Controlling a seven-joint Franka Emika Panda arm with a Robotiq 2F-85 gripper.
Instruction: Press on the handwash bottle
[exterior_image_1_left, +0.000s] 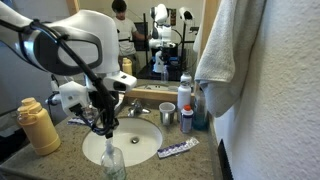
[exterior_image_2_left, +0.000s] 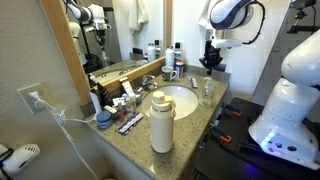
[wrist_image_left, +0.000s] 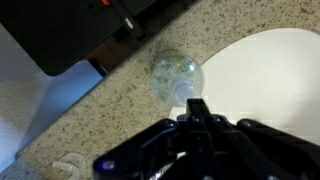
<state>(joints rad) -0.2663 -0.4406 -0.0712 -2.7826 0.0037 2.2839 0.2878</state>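
Note:
The handwash bottle (exterior_image_1_left: 112, 160) is small, clear and greyish, with a narrow pump head. It stands on the speckled counter at the front rim of the white sink, as both exterior views show (exterior_image_2_left: 206, 92). My gripper (exterior_image_1_left: 105, 130) hangs directly above its pump, fingers pointing down and close together. In the wrist view the bottle (wrist_image_left: 172, 72) lies right beyond the fingertips (wrist_image_left: 196, 105), which look shut and sit at the pump. Contact cannot be told.
A large mustard-yellow bottle (exterior_image_1_left: 38, 126) stands at the counter edge; it also shows in an exterior view (exterior_image_2_left: 161, 122). A tall white can with a red top (exterior_image_1_left: 184, 96), a cup and a toothpaste tube (exterior_image_1_left: 176, 150) sit by the faucet. A towel (exterior_image_1_left: 228, 50) hangs on the wall.

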